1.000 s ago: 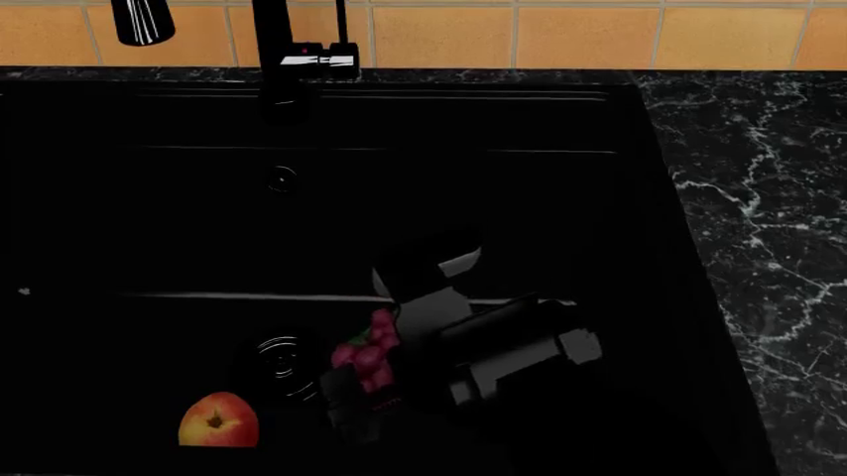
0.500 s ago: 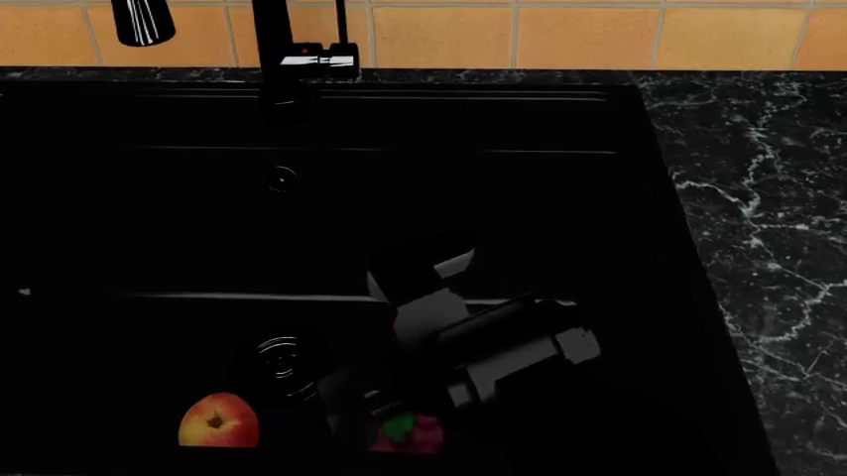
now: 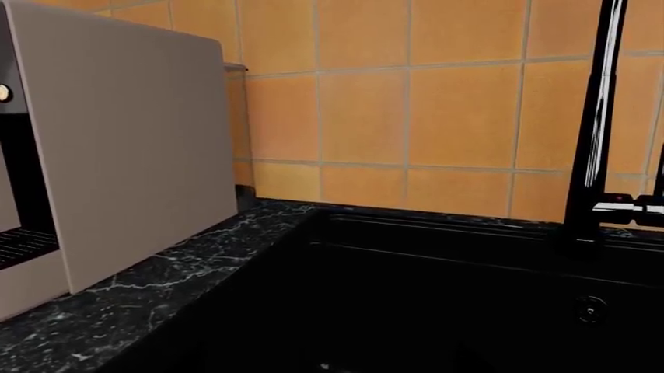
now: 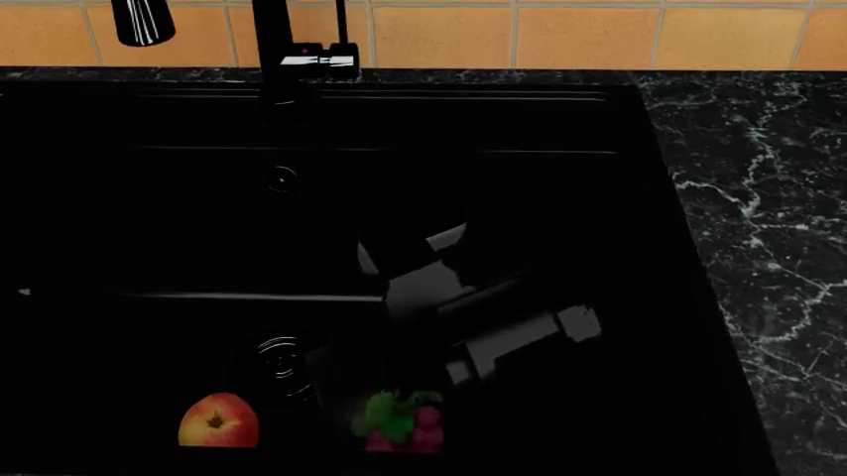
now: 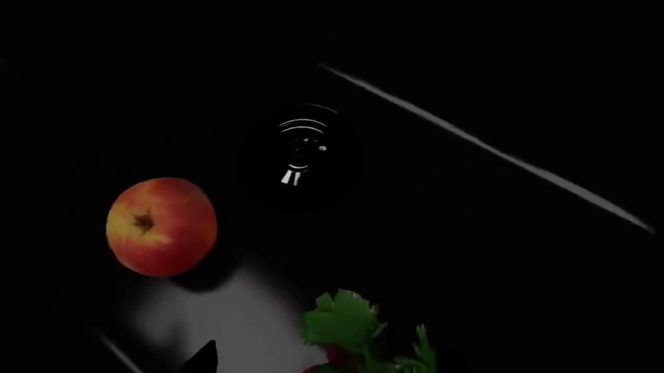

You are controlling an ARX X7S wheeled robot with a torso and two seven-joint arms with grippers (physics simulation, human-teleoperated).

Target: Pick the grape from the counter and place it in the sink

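- While the grape (image 4: pixel 404 421) lies loose on the floor of the sink (image 4: pixel 556 119), leaves uppermost, nothing grips it; the peach (image 4: pixel 218 419) sits well apart on the same floor, with the round drain (image 4: pixel 281 359) between and just behind them
- Right arm (image 4: pixel 490 332) reaches down into the basin above the bunch; its fingers are lost in the dark, so whether they are spread or pressed together cannot be told
- From the right wrist view the green leaves (image 5: pixel 347 318) show at the frame edge, the peach (image 5: pixel 161 227) to one side, the drain (image 5: pixel 301 151) beyond
- Left fingers are out of sight in every view; the left wrist camera looks across the black marble bench (image 3: pixel 135 287) to a grey appliance (image 3: pixel 114 148), the orange tiled wall (image 3: pixel 415 109) and the black faucet (image 3: pixel 596 124) at the sink's back rim
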